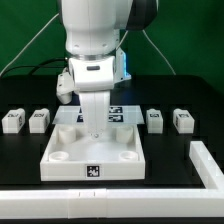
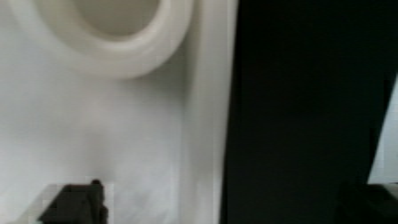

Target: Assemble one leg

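Nearby, blocky white leg (image 1: 39,120); smooth tabletop (image 1: 60,170).

Matt white plastic leg (image 1: 12,120) and tabletop (image 1: 95,155) (faint sheen at its socket (image 2: 111,25)), matt black table (image 1: 20,155)

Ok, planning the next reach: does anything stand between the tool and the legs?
The tabletop's raised rim does. The tool is low over the tabletop's rear; the nearest legs, one on the exterior view's left, one on its right, have that rim and bare table between them and it.
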Action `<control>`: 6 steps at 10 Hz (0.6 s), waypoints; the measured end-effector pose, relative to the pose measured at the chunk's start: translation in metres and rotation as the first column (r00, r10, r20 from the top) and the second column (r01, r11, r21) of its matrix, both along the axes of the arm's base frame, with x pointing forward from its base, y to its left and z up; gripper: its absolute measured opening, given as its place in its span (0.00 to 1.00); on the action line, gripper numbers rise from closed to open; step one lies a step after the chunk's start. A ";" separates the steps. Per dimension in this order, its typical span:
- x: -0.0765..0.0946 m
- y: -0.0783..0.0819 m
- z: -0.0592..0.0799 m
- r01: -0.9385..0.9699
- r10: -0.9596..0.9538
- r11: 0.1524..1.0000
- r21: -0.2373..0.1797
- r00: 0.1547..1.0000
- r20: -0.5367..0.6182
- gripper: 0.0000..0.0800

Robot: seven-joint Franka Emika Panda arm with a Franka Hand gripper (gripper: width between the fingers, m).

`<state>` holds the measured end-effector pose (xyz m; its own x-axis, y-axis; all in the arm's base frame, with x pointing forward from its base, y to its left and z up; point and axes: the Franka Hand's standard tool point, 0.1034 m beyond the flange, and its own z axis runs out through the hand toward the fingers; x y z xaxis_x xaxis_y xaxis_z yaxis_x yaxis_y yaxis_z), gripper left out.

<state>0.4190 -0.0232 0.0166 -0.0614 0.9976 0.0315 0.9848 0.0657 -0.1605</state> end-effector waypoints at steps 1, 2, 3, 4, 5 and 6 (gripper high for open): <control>0.001 -0.002 -0.003 0.005 -0.006 1.000 0.001 1.000 0.002 0.81; 0.001 -0.002 -0.003 0.007 -0.007 1.000 0.001 1.000 0.002 0.81; 0.001 -0.002 -0.003 0.007 -0.007 1.000 0.001 1.000 0.001 0.66; 0.001 -0.002 -0.003 0.007 -0.007 1.000 0.001 1.000 0.001 0.66; 0.001 -0.002 -0.003 0.007 -0.007 1.000 0.001 1.000 0.001 0.44; 0.001 -0.002 -0.003 0.007 -0.007 1.000 0.001 1.000 0.001 0.26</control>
